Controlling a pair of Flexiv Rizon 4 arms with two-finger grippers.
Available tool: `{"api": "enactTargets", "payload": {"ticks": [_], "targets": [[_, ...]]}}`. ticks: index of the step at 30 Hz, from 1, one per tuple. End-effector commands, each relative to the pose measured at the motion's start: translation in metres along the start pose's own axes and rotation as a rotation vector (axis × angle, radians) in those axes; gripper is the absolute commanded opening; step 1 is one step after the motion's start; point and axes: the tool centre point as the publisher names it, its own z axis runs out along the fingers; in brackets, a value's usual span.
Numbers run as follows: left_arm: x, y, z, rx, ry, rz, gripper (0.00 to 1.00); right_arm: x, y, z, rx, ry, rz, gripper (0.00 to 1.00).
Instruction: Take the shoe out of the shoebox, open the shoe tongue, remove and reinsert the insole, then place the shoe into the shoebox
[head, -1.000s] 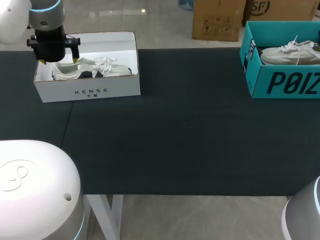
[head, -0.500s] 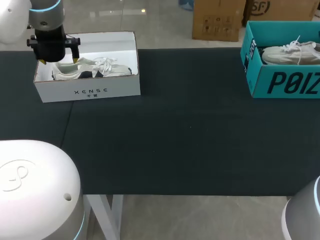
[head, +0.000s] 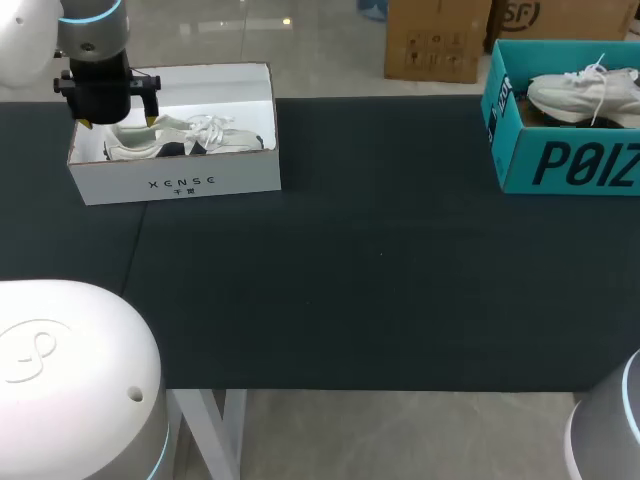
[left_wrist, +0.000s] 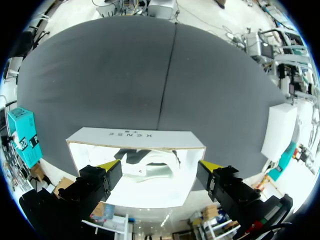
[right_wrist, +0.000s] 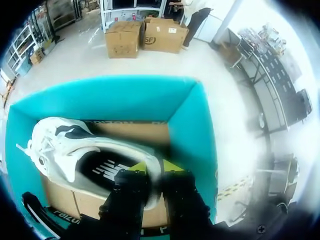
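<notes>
A white-and-grey shoe hangs tilted, partly above the rim of the teal shoebox at the far right. In the right wrist view my right gripper is shut on the heel rim of this shoe, one yellow tip on each side, inside the teal box. That gripper is out of the head view. My left gripper hovers open over the white shoebox, which holds a white laced shoe. In the left wrist view this shoe lies below the open left gripper, untouched.
The dark table mat stretches between the two boxes. The white box stands at the far left, the teal box at the far right edge. My arms' white bases fill the near corners.
My right gripper has closed on the shoe's heel, and the shoe has risen and shifted right in the teal box. The left arm has not moved.
</notes>
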Motion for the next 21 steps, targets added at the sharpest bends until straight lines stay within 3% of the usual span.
{"api": "enactTargets", "payload": {"ticks": [1, 8, 21], "targets": [[0.000, 0.000, 0.000, 0.000, 0.003, 0.000, 1.00, -0.004, -0.001, -0.035, 0.162, 0.012, 0.003, 0.00], [0.000, 0.000, 0.000, 0.000, 0.003, 0.000, 1.00, -0.009, -0.013, -0.080, 0.090, 0.031, -0.017, 0.00], [0.000, 0.000, 0.000, 0.000, 0.003, 0.000, 1.00, -0.024, -0.067, -0.155, -0.071, 0.050, -0.066, 0.00]]}}
